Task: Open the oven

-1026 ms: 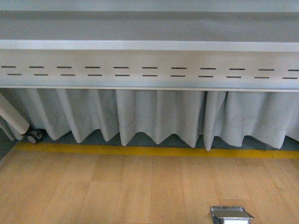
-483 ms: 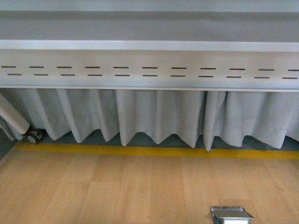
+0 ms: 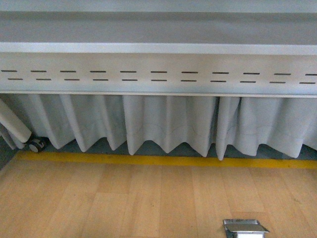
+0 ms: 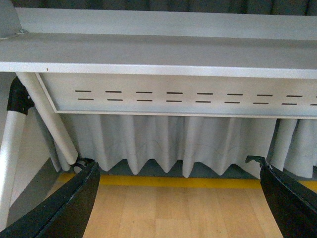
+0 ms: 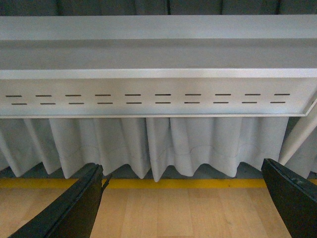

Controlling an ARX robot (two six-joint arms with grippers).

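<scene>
While the front view takes in only a slotted grey panel (image 3: 158, 74), a pleated curtain (image 3: 168, 124) under it, a yellow stripe (image 3: 158, 160) and a wood floor (image 3: 124, 203) with a metal box (image 3: 245, 228) set in it, the oven shows in no view. The left gripper (image 4: 178, 198) hangs with its black fingers (image 4: 74, 203) spread wide and nothing between them, facing the panel and curtain. The right gripper (image 5: 182, 198) is spread just as wide and holds nothing.
</scene>
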